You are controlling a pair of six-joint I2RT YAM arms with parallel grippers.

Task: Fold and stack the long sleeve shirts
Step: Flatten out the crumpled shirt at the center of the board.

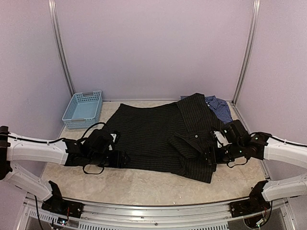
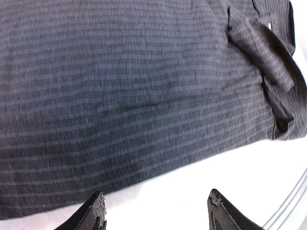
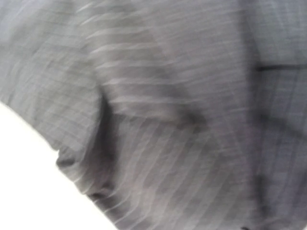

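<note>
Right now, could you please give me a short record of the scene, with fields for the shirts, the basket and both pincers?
black pinstriped shirt: spread mid-table, a sleeve lying across its right side
blue checked shirt: far right corner, partly under the black shirt
light blue basket: far left, apart from both shirts
left pincer: open, empty, over bare table at the black shirt's near-left hem
right pincer: over the black shirt's right side; open or shut, cannot tell

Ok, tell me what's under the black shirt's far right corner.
A blue checked shirt pokes out there. The black shirt covers the rest, so its full extent is hidden.
</note>
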